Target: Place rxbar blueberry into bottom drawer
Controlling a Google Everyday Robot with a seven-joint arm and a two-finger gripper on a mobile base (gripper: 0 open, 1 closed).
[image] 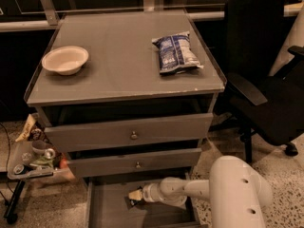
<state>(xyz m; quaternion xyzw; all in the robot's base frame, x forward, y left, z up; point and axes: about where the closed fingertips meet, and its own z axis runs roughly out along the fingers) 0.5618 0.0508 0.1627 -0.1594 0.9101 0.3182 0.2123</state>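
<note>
The bottom drawer [109, 213] is pulled open at the foot of the grey cabinet and shows its flat grey floor. My gripper [136, 194] reaches in from the right, low over the drawer's back middle. A small dark wrapper, the rxbar blueberry [129, 202], sits right at the gripper's tip, just above or on the drawer floor. I cannot tell whether it is touching the floor. My white arm [228, 189] comes in from the lower right.
The two upper drawers [133, 132] with small knobs are closed. On the cabinet top are a pale bowl [65, 59] at the left and a blue-and-white chip bag [175, 52] at the right. A black office chair [266, 80] stands at the right, a cluttered stand [31, 163] at the left.
</note>
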